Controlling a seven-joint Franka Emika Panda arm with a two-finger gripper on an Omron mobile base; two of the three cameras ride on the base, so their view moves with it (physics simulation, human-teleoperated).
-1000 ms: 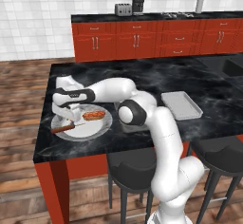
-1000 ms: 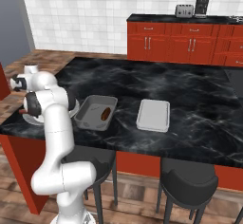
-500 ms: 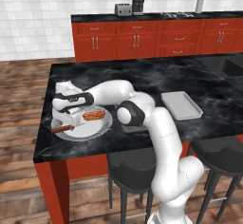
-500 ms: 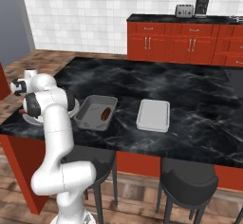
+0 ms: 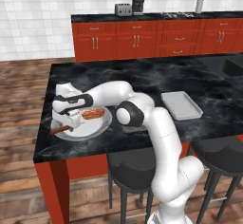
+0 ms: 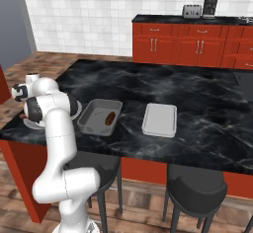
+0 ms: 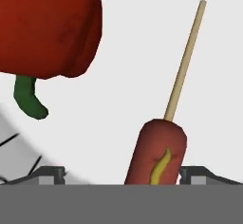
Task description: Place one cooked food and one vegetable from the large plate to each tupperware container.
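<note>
Two grey trays sit on the black counter: one (image 6: 100,117) near the plate with a single dark brown lump (image 6: 110,118) in it, the other (image 6: 160,119) further along toward the counter's far end. One round plate (image 5: 95,127) lies by the counter's corner, with one hot dog in a bun (image 5: 92,113) and one thin sausage on a stick (image 5: 60,129) on it; close up, I count one red pepper (image 7: 50,26) with a green stem. Two dark stools (image 5: 134,167) (image 5: 219,151) stand along the counter's near edge.
</note>
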